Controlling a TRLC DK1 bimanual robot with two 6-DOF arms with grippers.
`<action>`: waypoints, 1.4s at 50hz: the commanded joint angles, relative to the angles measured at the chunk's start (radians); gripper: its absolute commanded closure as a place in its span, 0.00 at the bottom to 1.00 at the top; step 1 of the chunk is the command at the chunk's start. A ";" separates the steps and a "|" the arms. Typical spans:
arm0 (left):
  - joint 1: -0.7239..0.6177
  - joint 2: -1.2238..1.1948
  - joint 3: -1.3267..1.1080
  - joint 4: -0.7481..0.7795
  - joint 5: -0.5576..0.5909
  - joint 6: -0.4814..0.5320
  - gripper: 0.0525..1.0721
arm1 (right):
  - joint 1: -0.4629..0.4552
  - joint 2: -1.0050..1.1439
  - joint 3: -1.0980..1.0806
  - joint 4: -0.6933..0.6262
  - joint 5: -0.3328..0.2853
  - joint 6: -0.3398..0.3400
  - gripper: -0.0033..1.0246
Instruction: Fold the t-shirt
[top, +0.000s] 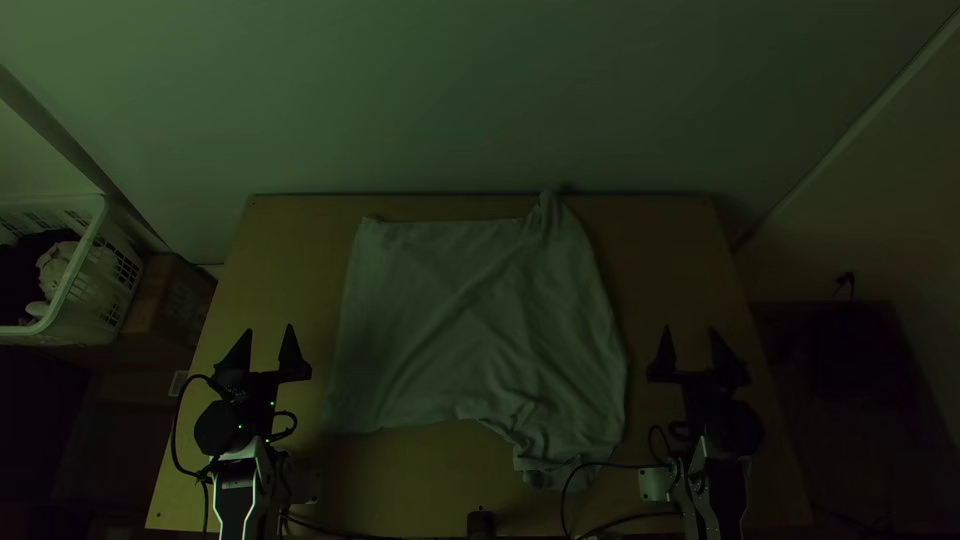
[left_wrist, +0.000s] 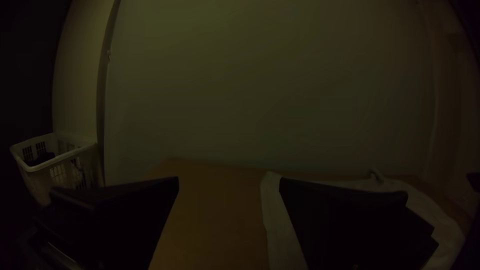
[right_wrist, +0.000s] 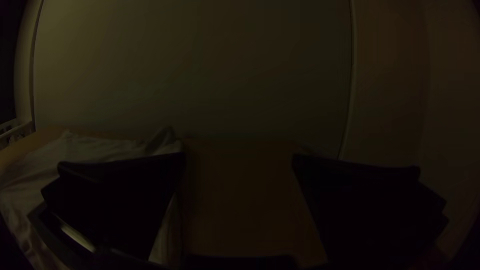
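The pale t-shirt (top: 470, 330) lies spread on the middle of the table, with creases across it; its near right part is bunched toward the near edge, and a corner pokes up at the far edge. To its left my left gripper (top: 270, 335) stands open, apart from the cloth. On the shirt's other side my right gripper (top: 690, 335) is open too, holding nothing. In the left wrist view, the left gripper (left_wrist: 229, 185) has a wide gap between its fingers. The right wrist view has the right gripper (right_wrist: 239, 157) with its fingers apart and the shirt (right_wrist: 100, 147) beyond one finger.
A white laundry basket (top: 75, 270) with cloth inside stands left of the table, beside a cardboard box (top: 170, 300). Bare wood of the table (top: 660, 240) lies right of the shirt. Cables loop near both arm bases, and a small black object (top: 481, 523) sits at the near edge.
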 joint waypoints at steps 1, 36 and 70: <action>-0.002 -0.006 -0.033 -0.027 0.000 -0.007 0.05 | -0.008 -0.004 0.008 -0.009 0.011 -0.025 0.05; -0.056 0.605 0.539 -0.011 0.000 -0.022 0.05 | 0.015 0.465 0.385 0.259 0.011 -0.074 0.05; -0.170 1.327 1.213 -0.263 0.003 -0.041 0.05 | 0.142 1.160 1.022 0.018 0.069 0.049 0.05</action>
